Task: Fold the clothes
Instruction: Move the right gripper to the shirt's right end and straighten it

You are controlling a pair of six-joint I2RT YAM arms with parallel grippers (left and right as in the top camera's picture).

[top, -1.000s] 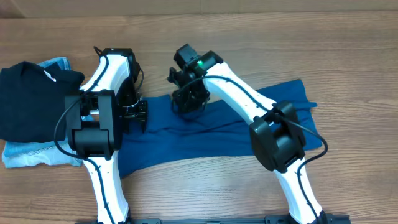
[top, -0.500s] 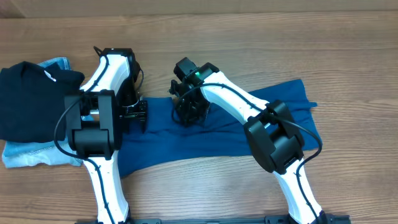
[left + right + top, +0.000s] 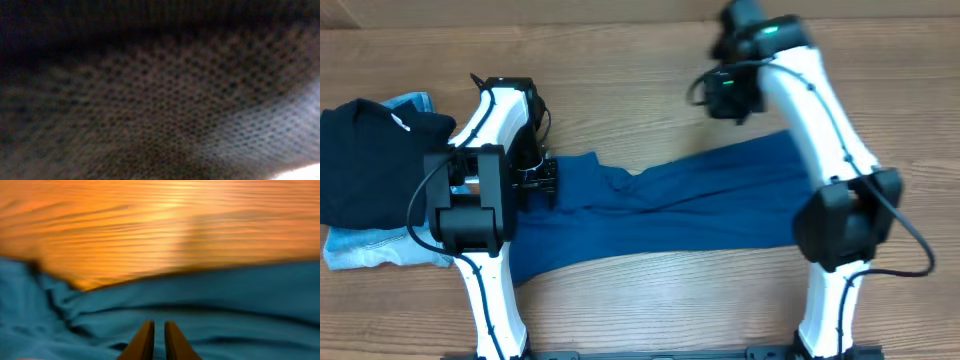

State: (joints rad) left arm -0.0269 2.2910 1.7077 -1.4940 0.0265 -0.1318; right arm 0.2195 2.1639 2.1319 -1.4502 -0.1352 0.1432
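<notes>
Progress looks slight, as far as I can judge. From overhead, the teal-blue garment (image 3: 660, 205) lies as one long, rumpled strip across the middle of the bench (image 3: 640, 50). It runs from about 9 o'clock to 3 o'clock, with wrinkles bunched toward its 10 o'clock end. It may be doubled lengthwise into that strip, but I cannot tell the layers apart, and no neat, compact packet shows.

The left tool (image 3: 542, 182) sits at the strip's 9 o'clock end, at the cloth's edge. Its wrist view is filled by blurred weave close against the lens, so I cannot tell whether its fingers are apart or clamped on cloth. The right tool (image 3: 728, 88) hangs at about 1 o'clock, blurred, over bare wood beyond the garment's far edge. Its wrist view shows the fingers drawn together with only a sliver between them and nothing in them, the cloth lying below.

At the far 9 o'clock side a black garment (image 3: 370, 160) rests on jeans (image 3: 365, 250), apart from this job.

What seems left is to smooth out the wrinkles, then bring the two ends together crosswise into a tidy stack.
</notes>
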